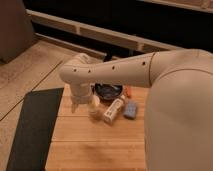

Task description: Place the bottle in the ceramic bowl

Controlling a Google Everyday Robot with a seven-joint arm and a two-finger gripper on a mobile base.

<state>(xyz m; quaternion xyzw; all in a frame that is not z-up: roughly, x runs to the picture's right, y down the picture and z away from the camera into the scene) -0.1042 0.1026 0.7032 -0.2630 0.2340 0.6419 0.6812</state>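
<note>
The bottle (113,110) is white with a yellowish label and lies on its side on the wooden table (95,142). The ceramic bowl (109,91) is dark and glossy, just behind the bottle and partly hidden by my arm. My gripper (81,104) hangs down from the wrist at the table's back left, left of the bottle and the bowl. It is right beside a cream upright cup (94,109).
A small blue block (130,110) lies right of the bottle. A small orange thing (128,91) sits right of the bowl. My arm's large white body (175,110) fills the right side. A dark mat (32,127) lies on the floor to the left.
</note>
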